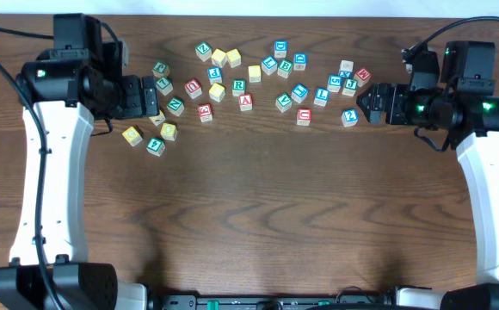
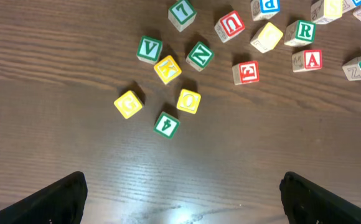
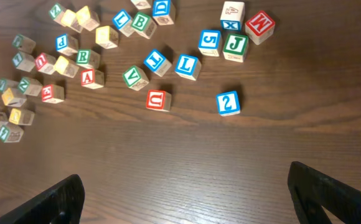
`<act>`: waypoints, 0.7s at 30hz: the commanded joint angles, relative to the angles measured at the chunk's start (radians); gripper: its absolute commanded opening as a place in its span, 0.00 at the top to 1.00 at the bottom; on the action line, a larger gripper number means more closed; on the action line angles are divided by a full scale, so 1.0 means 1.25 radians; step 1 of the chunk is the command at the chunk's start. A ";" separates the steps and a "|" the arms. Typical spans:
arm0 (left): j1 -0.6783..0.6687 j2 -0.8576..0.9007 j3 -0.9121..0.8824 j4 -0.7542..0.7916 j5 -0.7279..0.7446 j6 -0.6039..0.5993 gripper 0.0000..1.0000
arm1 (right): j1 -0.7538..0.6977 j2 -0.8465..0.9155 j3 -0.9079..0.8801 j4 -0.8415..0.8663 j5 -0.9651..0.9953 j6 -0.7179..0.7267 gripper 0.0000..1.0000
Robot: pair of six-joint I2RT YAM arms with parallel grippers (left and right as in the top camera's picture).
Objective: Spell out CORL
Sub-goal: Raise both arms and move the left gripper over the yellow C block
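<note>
The letter blocks [image 1: 246,102] look like small wooden cubes: light, stiff, with smooth painted faces that may slip. I judge each is best pinched from above across two opposite flat sides. They lie scattered over the far half of the counter [image 1: 249,215].

The yellow O block [image 2: 188,101] sits just beside a green 4 block [image 2: 167,124]. The green R block [image 2: 304,31] and blue L block [image 3: 187,65] also have close neighbours (little finger room).

The left end effector [image 2: 183,186] and right end effector [image 3: 183,183] both stand wide apart, empty.

I cannot pick out a C: the yellow block [image 2: 129,104] may be C or G.
</note>
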 commanded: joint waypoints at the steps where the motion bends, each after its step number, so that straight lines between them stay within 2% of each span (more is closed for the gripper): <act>1: -0.003 0.011 0.018 0.003 0.001 -0.003 0.02 | 0.001 0.008 0.021 0.006 0.006 0.003 0.01; 11: -0.013 0.013 0.018 0.004 0.002 -0.009 0.02 | 0.023 0.010 0.021 0.016 0.008 0.002 0.02; 21: -0.093 0.014 0.016 0.019 0.001 -0.018 0.02 | 0.081 0.010 0.020 0.033 0.008 0.003 0.05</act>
